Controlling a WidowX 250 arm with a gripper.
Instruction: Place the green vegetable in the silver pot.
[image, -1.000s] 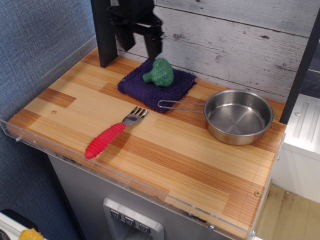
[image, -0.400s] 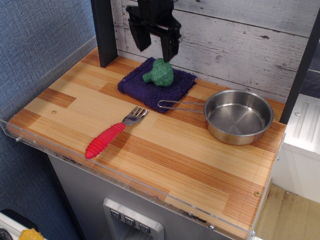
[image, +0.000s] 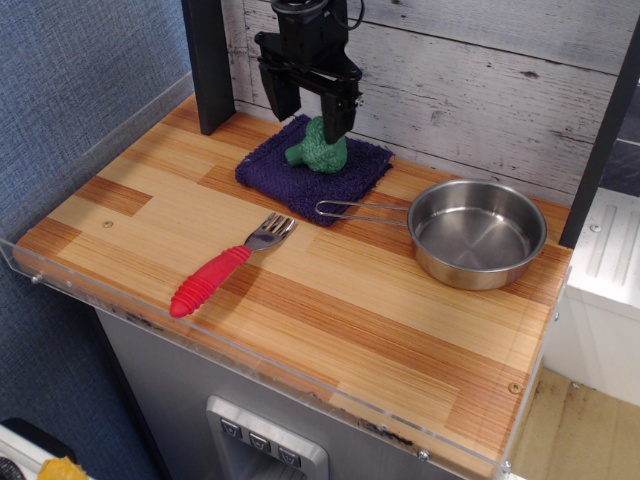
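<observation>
The green vegetable (image: 312, 152), a small toy broccoli, lies on a dark purple cloth (image: 270, 172) at the back of the wooden counter. My black gripper (image: 309, 116) is open and hangs just above it, with one finger (image: 338, 116) in front of the broccoli's top and the other to the left of it. The fingers do not grip it. The silver pot (image: 476, 232) stands empty to the right, its wire handle (image: 360, 209) pointing left toward the cloth.
A red-handled metal fork (image: 226, 268) lies in front of the cloth. A black post (image: 208, 60) stands at the back left. A clear plastic rim (image: 250, 355) runs along the counter's front edge. A grey plank wall (image: 480, 80) is behind.
My gripper has moved right and then down, from left of the broccoli to straddling its top. The broccoli, pot and fork have not moved.
</observation>
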